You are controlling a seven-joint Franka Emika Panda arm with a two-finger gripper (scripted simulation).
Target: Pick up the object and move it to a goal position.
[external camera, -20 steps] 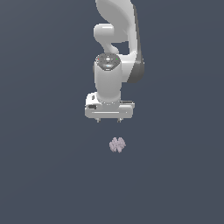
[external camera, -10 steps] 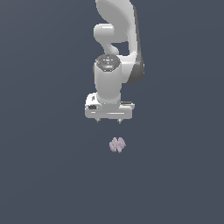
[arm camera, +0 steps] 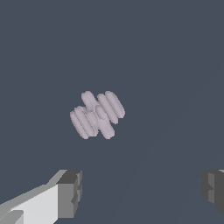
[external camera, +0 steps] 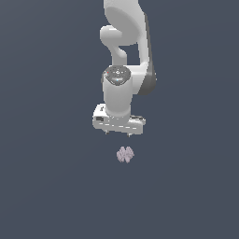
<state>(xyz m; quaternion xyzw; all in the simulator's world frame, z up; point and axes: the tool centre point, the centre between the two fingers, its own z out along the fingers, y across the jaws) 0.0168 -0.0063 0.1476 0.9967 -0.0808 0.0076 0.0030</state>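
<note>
Gripper [external camera: 118, 134] hangs with fingers spread wide, nothing between them; wrist view shows two dark fingertips [arm camera: 70, 194] far apart with bare floor in gap. Task seems at early stage: object [external camera: 125, 154] not yet grasped, not lifted; approach, closing, lift and carry to goal all remain; no goal marker visible. Pale pinkish lumpy cluster lies alone on dark floor [external camera: 46, 186]; in exterior view it sits below gripper, slightly toward exterior view's right; apart from fingers, not touching.
</note>
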